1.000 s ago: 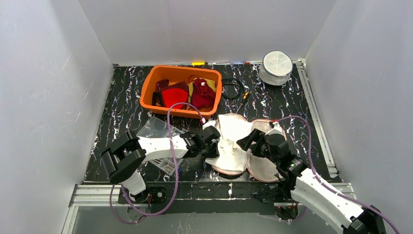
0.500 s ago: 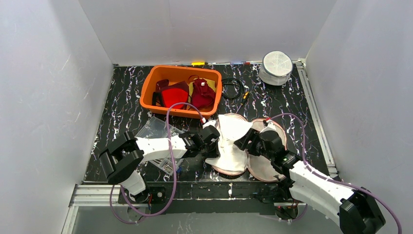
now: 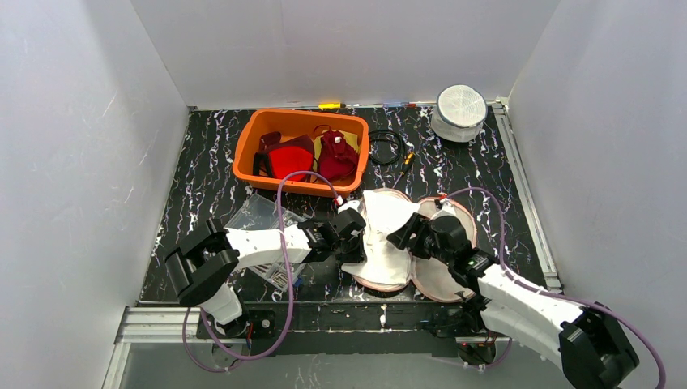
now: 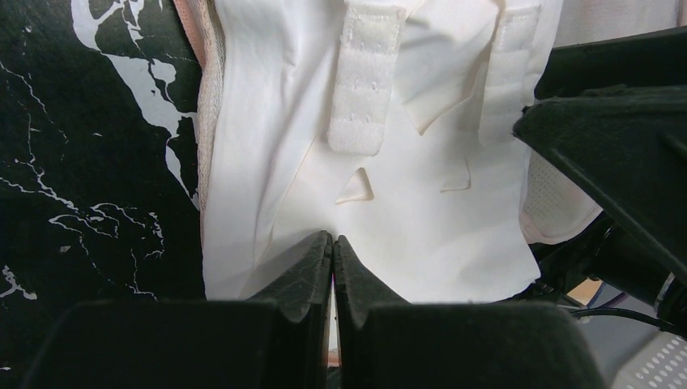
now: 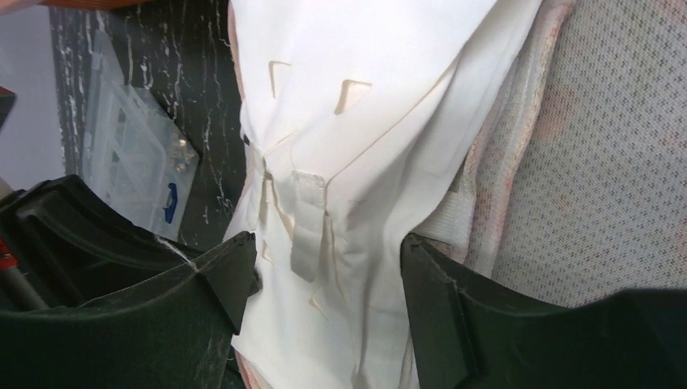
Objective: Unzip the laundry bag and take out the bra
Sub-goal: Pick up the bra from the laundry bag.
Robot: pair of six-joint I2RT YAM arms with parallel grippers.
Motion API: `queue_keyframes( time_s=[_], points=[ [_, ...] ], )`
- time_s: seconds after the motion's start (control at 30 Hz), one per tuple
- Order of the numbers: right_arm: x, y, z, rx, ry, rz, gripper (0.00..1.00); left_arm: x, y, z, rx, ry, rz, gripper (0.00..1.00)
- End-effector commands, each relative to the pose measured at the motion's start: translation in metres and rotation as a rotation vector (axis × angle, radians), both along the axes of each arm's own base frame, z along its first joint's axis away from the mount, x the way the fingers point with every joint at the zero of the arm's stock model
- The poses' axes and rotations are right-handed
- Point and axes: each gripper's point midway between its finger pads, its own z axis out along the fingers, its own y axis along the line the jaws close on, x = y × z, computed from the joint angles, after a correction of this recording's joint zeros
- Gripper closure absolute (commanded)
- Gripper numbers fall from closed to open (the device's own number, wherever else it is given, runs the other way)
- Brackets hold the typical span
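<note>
Left gripper (image 4: 333, 239): clenched, tips pressed together at the near hem of the bra (image 4: 405, 203). Whether a thread of fabric is caught between them I cannot tell.
Right gripper (image 5: 328, 275): released, jaws standing wide on either side of a raised fold of the bra, not closed on it.
Bra, place: just ahead of the left tips and between the right jaws. It lies on top of the bag (image 5: 599, 162), draped mostly over the half nearer the left gripper.
Bag: 2 round mesh halves with pinkish rims, spread flat like an open shell under both grippers. The zip itself is not legible.
Done: judged from the spread halves, the unzipping is complete and the bra is exposed.
Left to do: judged so, the right jaws must close on the fold and the bra must be lifted clear of the bag. It rests on the mesh, so removal is not yet done.
Bra, look: white, smooth, limp, crumpled into long folds. 2 fuzzy fastening tabs show at the band end, with small triangular nicks in the cloth below them.
Box (image 3: 259, 215): clear plastic, beside the left arm, outboard of the bag.
Bin (image 3: 243, 158): orange, beyond the left gripper, holding red garments.
Cable (image 3: 387, 146): black coil, beyond both grippers, next to the bin.
Round item (image 3: 460, 109): white mesh, far beyond the right gripper, in the back corner.
</note>
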Motion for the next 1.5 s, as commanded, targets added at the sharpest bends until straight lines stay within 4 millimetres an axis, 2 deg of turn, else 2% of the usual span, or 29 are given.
queue_keyframes(
  time_s=[0.0, 0.33, 0.47, 0.57, 0.67, 0.7, 0.83, 0.93, 1.0, 1.07, 1.13, 1.23, 1.33, 1.47],
  points=[
    [0.004, 0.008, 0.003, 0.023, 0.001, 0.016, 0.31, -0.001, 0.001, 0.011, -0.021, -0.005, 0.000, 1.00],
    [0.005, 0.023, 0.003, 0.051, 0.026, 0.069, 0.46, -0.002, -0.001, 0.009, -0.028, 0.004, -0.008, 1.00],
    [0.007, 0.024, 0.004, 0.049, 0.023, 0.077, 0.67, -0.004, -0.002, 0.008, -0.027, 0.012, -0.012, 1.00],
    [0.008, 0.027, 0.015, 0.057, -0.013, 0.094, 0.81, -0.004, 0.000, 0.011, -0.025, 0.008, -0.012, 1.00],
    [0.011, 0.027, 0.035, 0.042, -0.073, 0.122, 0.96, -0.003, 0.005, 0.018, -0.021, -0.008, -0.004, 1.00],
    [0.010, 0.026, 0.039, 0.021, -0.092, 0.142, 0.99, -0.002, 0.008, 0.020, -0.016, -0.015, 0.001, 1.00],
    [0.006, 0.027, 0.064, -0.021, -0.174, 0.233, 0.99, 0.002, 0.023, 0.036, -0.003, -0.057, 0.036, 0.99],
    [0.002, 0.029, 0.079, -0.032, -0.228, 0.292, 0.99, 0.005, 0.035, 0.054, -0.016, -0.102, 0.067, 0.91],
    [-0.002, 0.027, 0.083, -0.044, -0.235, 0.310, 0.99, 0.007, 0.043, 0.071, -0.050, -0.142, 0.082, 0.81],
    [-0.004, 0.027, 0.090, -0.041, -0.253, 0.320, 0.99, 0.009, 0.051, 0.082, -0.074, -0.174, 0.094, 0.68],
    [-0.007, 0.028, 0.097, -0.032, -0.269, 0.333, 0.99, 0.012, 0.060, 0.092, -0.097, -0.207, 0.111, 0.46],
    [-0.011, 0.030, 0.105, -0.015, -0.290, 0.364, 0.99, 0.016, 0.067, 0.100, -0.153, -0.233, 0.117, 0.27],
    [-0.015, 0.030, 0.106, -0.007, -0.296, 0.374, 0.99, 0.014, 0.065, 0.095, -0.226, -0.198, 0.089, 0.21],
    [-0.020, 0.028, 0.093, -0.007, -0.273, 0.374, 0.99, 0.011, 0.049, 0.090, -0.314, -0.149, 0.032, 0.20]
  ],
)
